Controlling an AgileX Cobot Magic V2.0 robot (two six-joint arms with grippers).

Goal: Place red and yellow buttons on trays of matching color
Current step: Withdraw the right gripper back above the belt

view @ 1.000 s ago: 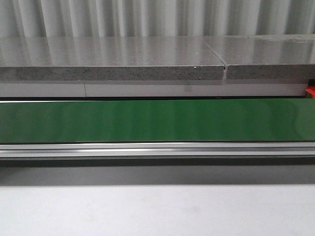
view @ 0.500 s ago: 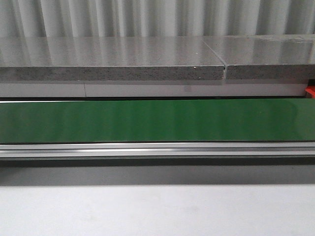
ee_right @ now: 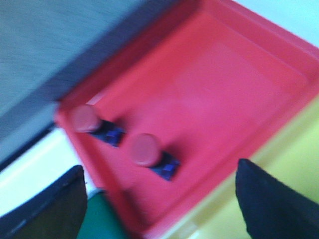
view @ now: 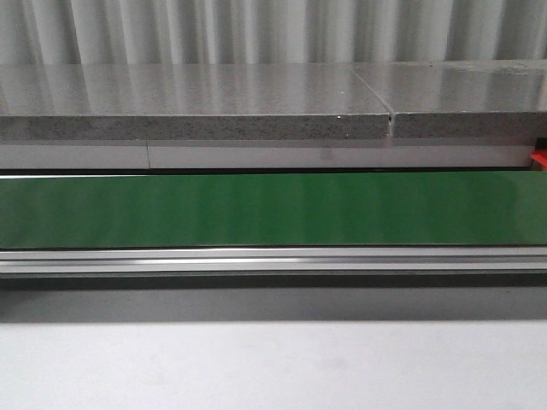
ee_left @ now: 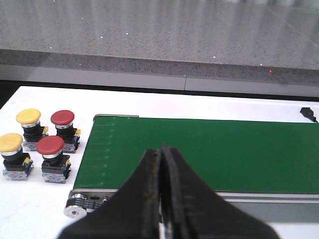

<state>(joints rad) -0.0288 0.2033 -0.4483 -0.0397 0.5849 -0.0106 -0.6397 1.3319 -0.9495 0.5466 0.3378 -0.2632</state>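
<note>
Nothing moved in front view, two red buttons (ee_right: 149, 152) lying sideways in red tray (ee_right: 239, 89), right tool (ee_right: 159, 199) wide apart

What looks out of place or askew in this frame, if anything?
The two red buttons in the red tray lie tipped on their sides, unlike the four upright buttons beside the green belt. The right wrist view is blurred. Nothing else stands out.
</note>
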